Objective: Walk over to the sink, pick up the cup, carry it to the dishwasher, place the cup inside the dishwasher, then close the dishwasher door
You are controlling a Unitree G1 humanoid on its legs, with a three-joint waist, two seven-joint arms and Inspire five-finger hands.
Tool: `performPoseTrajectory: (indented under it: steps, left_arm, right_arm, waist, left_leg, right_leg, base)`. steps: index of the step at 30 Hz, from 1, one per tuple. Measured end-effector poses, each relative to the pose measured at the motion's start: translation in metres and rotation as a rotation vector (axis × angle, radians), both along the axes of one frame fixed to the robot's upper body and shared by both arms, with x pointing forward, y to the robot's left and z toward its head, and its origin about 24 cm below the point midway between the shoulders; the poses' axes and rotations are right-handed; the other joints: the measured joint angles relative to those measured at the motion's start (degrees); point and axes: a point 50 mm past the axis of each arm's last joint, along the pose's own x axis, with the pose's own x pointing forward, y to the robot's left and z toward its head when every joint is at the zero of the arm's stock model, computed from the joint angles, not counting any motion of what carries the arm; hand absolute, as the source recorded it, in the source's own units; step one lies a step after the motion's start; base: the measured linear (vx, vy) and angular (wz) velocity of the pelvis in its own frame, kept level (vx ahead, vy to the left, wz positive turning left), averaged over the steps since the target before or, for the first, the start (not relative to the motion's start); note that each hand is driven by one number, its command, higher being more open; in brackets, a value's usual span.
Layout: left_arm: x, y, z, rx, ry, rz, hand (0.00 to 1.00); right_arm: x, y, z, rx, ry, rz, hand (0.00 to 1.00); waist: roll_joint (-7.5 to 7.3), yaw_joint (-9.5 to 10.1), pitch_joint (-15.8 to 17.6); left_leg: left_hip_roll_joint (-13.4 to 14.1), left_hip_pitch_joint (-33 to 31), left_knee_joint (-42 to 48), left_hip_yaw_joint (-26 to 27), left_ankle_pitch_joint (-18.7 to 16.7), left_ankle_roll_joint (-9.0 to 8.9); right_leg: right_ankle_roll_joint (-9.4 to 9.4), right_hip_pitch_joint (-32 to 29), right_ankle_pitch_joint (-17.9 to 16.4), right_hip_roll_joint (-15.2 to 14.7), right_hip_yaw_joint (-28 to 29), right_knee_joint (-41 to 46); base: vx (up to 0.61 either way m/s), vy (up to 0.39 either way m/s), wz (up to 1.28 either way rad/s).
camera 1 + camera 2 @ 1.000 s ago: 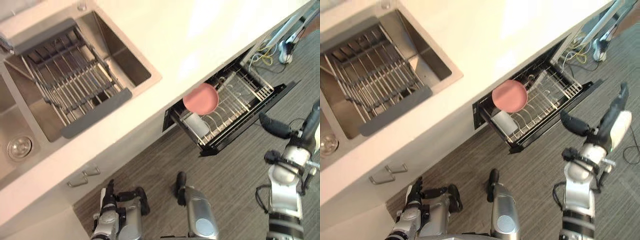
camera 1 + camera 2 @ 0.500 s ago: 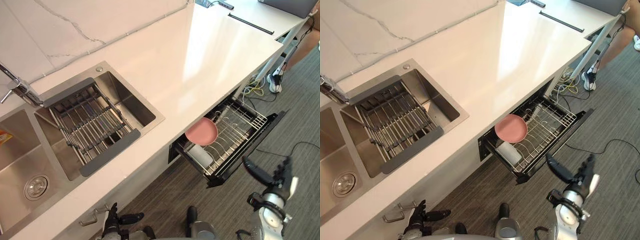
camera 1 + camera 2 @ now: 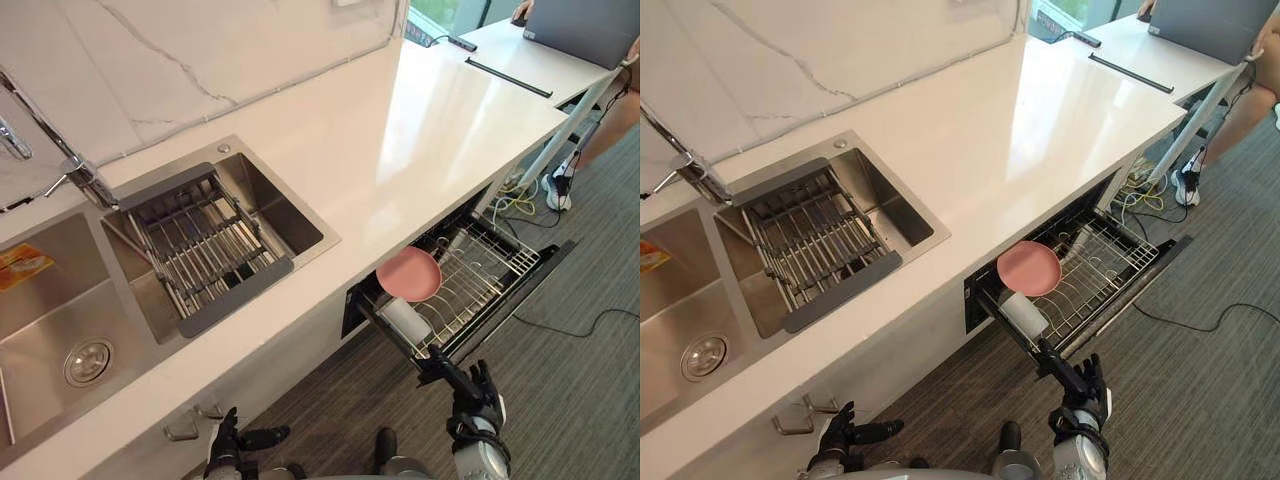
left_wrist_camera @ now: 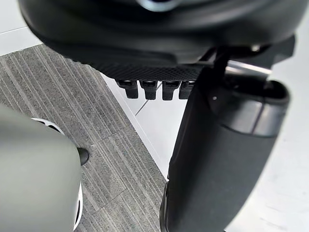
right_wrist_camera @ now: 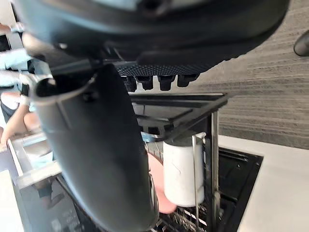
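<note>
Where the cup (image 3: pixel 402 320) lies, a pink plate (image 3: pixel 409 274) stands beside.

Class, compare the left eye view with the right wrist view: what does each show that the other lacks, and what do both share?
Left eye view: the sink with its drying rack, the tap, the white countertop and the left hand low by the cabinet.
Right wrist view: the thumb from very close, and a rack wire crossing in front of the white cup.
Both: the right hand near the open dishwasher rack, which holds the cup beside a pink plate.
</note>
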Motion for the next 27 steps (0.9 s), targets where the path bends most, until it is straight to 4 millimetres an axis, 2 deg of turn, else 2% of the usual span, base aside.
performPoseTrajectory:
  steps: [6, 16, 23, 27]
  left_arm:
    - [0.0, 0.002, 0.0, 0.002, -0.001, 0.004, 1.0]
    - [0.001, 0.004, 0.001, 0.005, -0.012, -0.002, 1.0]
    - [0.001, 0.004, 0.001, -0.002, -0.018, -0.017, 1.0]
    - [0.002, 0.004, 0.002, -0.005, -0.025, -0.024, 1.0]
  right_arm:
    - [0.011, 0.008, 0.004, 0.003, -0.039, 0.074, 1.0]
    - [0.015, 0.006, 0.005, -0.038, -0.03, 0.14, 1.0]
    - [0.019, 0.001, 0.008, -0.137, 0.006, 0.27, 1.0]
    - [0.029, 0.001, 0.014, -0.218, 0.009, 0.377, 1.0]
  waist:
    - [-0.73, 0.28, -0.2]
    - [-1.19, 0.3, 0.1]
    - [-1.26, 0.3, 0.1]
    - [-1.37, 0.35, 0.2]
  left_leg:
    - [-0.1, 0.5, -2.0, -0.7, 1.3, -0.1]
    - [-0.4, 0.3, -2.3, -2.0, 1.5, 0.02]
    - [-0.4, -0.3, -2.5, -3.3, 2.3, 0.0]
    - [-0.4, -0.7, -3.1, -3.9, 2.9, -0.04]
  right_leg:
    - [-0.18, -0.1, 0.2, 0.0, -0.7, -0.1]
    - [-0.17, 0.1, 0.1, -0.1, -1.7, 0.0]
    - [-0.18, 0.1, 0.1, -0.2, -2.9, 0.0]
    - [-0.29, -0.1, 0.2, -0.1, -3.5, 0.0]
  base:
    - [-0.06, -0.025, 0.06]
    - [0.0, 0.0, 0.03]
    - [-0.05, -0.018, 0.09]
    - [-0.06, -0.028, 0.08]
